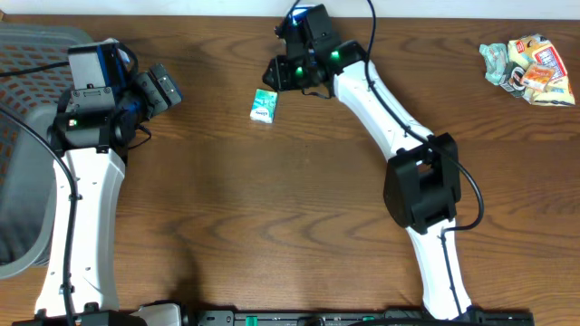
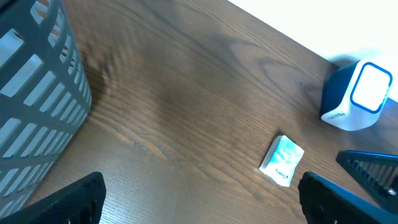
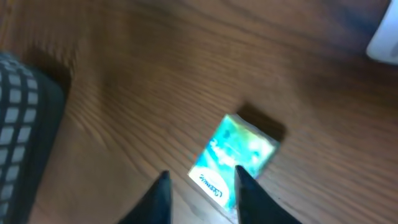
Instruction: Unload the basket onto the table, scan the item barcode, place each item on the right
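Observation:
The item, a small teal and white packet (image 1: 264, 105), lies flat on the wooden table. My right gripper (image 1: 277, 74) hovers just behind it, apart from it, its jaws open a little with nothing gripped. In the right wrist view the packet (image 3: 235, 158) lies on the wood under the two dark fingertips (image 3: 249, 196). The blue and white scanner (image 2: 357, 96) stands behind the packet (image 2: 282, 160), and in the overhead view my right wrist mostly hides it. My left gripper (image 1: 163, 88) is wide open and empty, well left of the packet.
A grey slatted basket (image 1: 23, 181) fills the left edge and shows close in the left wrist view (image 2: 31, 99). A pile of snack packets (image 1: 530, 68) lies at the back right. The right arm (image 1: 399, 136) crosses the table's middle right.

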Robot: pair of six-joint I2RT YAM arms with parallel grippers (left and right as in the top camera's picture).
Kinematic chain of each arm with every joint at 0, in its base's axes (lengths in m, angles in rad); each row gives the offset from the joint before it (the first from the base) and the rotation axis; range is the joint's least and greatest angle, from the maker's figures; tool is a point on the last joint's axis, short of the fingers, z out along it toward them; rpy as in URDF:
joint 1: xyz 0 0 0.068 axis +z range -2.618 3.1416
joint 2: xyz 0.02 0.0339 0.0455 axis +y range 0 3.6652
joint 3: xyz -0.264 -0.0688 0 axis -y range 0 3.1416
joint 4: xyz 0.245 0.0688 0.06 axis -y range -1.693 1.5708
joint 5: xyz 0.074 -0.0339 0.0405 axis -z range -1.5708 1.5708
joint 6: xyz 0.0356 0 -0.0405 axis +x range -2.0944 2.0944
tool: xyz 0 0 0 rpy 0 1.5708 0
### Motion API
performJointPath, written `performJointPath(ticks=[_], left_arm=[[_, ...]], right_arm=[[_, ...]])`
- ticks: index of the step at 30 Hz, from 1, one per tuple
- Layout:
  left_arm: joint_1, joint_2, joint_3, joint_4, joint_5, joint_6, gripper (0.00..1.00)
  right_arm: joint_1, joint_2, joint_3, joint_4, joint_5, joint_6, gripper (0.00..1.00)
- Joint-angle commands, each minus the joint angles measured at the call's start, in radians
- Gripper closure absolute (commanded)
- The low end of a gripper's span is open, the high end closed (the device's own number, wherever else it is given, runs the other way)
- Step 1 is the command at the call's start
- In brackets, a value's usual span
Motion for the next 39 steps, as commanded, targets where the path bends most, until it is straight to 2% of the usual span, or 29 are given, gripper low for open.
performJointPath(ticks=[1, 4, 9, 22, 26, 33, 39], left_arm=[[0.002, 0.001, 0.003, -0.002, -0.013, 0.003, 0.02], [0.002, 0.001, 0.003, -0.002, -0.013, 0.003, 0.02], [0.002, 0.001, 0.003, -0.002, -0.013, 0.003, 0.02], [0.002, 0.001, 0.003, -0.002, -0.013, 0.003, 0.02], [0.002, 0.001, 0.003, -0.002, -0.013, 0.003, 0.02], [0.002, 0.001, 0.003, -0.002, -0.013, 0.003, 0.02], [0.002, 0.001, 0.003, -0.002, -0.013, 0.003, 0.02]], right_arm=[[0.05, 0.04, 0.0, 0.011, 0.13, 0.035, 0.87], [0.076, 0.077, 0.0, 0.014, 0.175, 0.051, 0.99], [0.096, 0.123, 0.0, -0.025, 0.339, 0.053, 0.99], [0.057, 0.129, 0.001, -0.227, 0.504, 0.052, 0.99], [0.037, 0.108, 0.001, -0.301, 0.528, 0.052, 0.99], [0.025, 0.043, 0.001, -0.46, 0.678, 0.035, 0.99], [0.027, -0.019, 0.001, -0.48, 0.684, 0.027, 0.99]])
